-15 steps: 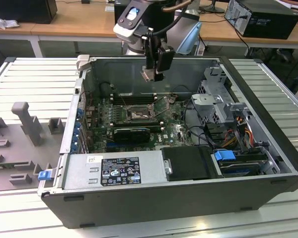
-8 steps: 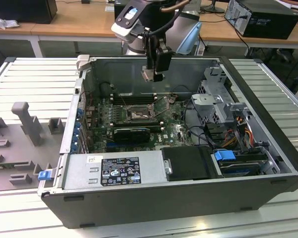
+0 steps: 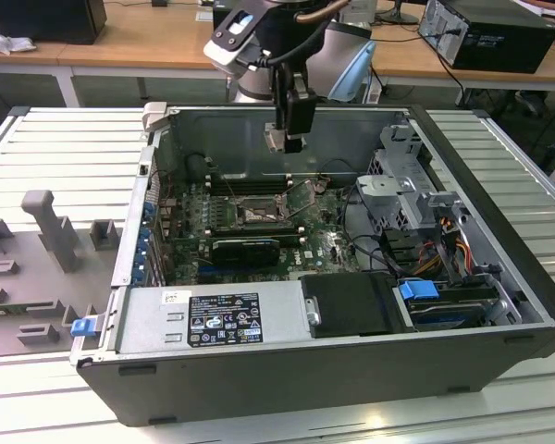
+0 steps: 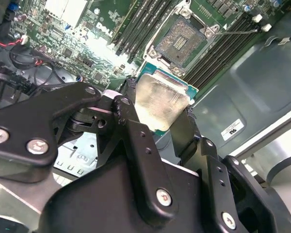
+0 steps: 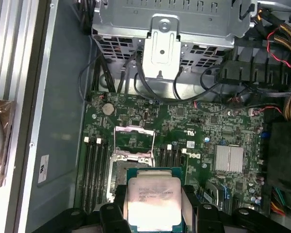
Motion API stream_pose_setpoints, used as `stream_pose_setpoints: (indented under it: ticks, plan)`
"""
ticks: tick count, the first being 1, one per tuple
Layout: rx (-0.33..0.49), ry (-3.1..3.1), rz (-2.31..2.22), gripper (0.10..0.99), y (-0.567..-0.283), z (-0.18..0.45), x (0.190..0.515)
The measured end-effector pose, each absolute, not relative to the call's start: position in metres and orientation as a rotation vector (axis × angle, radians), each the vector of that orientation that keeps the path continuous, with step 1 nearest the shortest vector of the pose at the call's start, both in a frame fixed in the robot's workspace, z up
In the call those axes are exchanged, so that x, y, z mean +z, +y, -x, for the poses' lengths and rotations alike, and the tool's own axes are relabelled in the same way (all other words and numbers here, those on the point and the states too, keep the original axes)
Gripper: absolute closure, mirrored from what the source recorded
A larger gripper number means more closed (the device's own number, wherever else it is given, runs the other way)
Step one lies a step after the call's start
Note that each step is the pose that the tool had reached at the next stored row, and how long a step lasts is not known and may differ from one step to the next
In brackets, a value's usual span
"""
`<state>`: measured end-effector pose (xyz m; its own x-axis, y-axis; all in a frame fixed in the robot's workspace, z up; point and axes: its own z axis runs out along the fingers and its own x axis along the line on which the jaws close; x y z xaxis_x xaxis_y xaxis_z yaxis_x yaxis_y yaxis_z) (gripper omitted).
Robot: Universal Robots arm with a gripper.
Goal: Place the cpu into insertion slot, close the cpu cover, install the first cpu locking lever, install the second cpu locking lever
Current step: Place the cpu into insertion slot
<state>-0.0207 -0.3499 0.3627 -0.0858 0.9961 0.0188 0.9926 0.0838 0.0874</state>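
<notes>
From my station I see the black two-fingered pincer closed narrow on the cpu, a small flat square chip with a pale beige-silver metal top and a thin green rim. In both wrist views its black fingers press on two opposite edges of the chip, which sits level between them with its metal top facing the cameras.

In the exterior view the pincer hangs over the open black tower computer case, which lies on its side on the grey ribbed metal worktop. The chip is held in the air above the green motherboard, clear of it.

The insertion slot, a square black-framed socket with a glinting metallic pin field, sits on that motherboard with its pins uncovered. They show plainly in the second wrist view. The cpu is not yet seated. In the first wrist view it hovers near the socket, partly overlapping its edge.

The cpu cover, a thin silver-grey metal frame plate with a square window, is swung open at the side of the socket that faces the grey perforated metal drive cage. Long black memory slots run along both flanks of the socket, and a square silver finned heat sink sits further along the board.
</notes>
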Motion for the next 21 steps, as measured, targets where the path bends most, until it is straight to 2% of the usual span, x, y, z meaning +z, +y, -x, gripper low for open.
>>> stream_pose_setpoints:
  ticks: [12, 21]
  plan:
    - [0.114, 2.136, -2.231, 0.557, -0.35, 0.021, 0.361]
    - [0.114, 2.135, -2.233, 0.557, -0.35, 0.021, 0.345]
